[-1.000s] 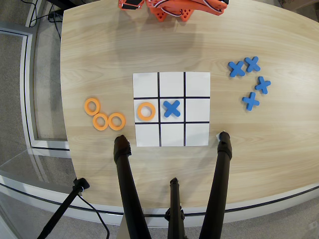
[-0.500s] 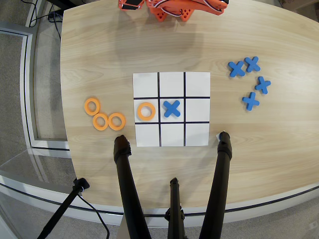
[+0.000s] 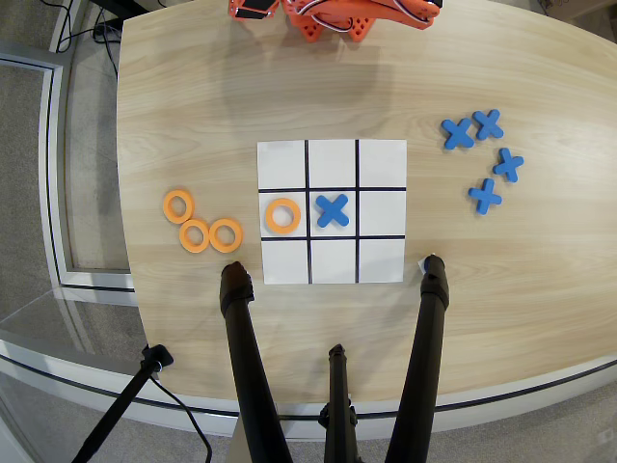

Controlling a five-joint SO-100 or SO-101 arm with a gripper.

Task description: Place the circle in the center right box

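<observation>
A white three-by-three grid board (image 3: 381, 164) lies in the middle of the wooden table. An orange ring (image 3: 282, 215) sits in the middle-left cell and a blue cross (image 3: 333, 210) in the centre cell. The middle-right cell (image 3: 381, 212) is bare. Three more orange rings (image 3: 195, 235) lie on the table left of the board. Only part of the orange arm (image 3: 328, 17) shows at the top edge; its gripper fingers are in view there, left of centre.
Several blue crosses (image 3: 485, 196) lie on the table right of the board. Black tripod legs (image 3: 246, 367) (image 3: 424, 347) stand at the table's near edge, just below the board. The table (image 3: 193, 116) ends in a curve at the left.
</observation>
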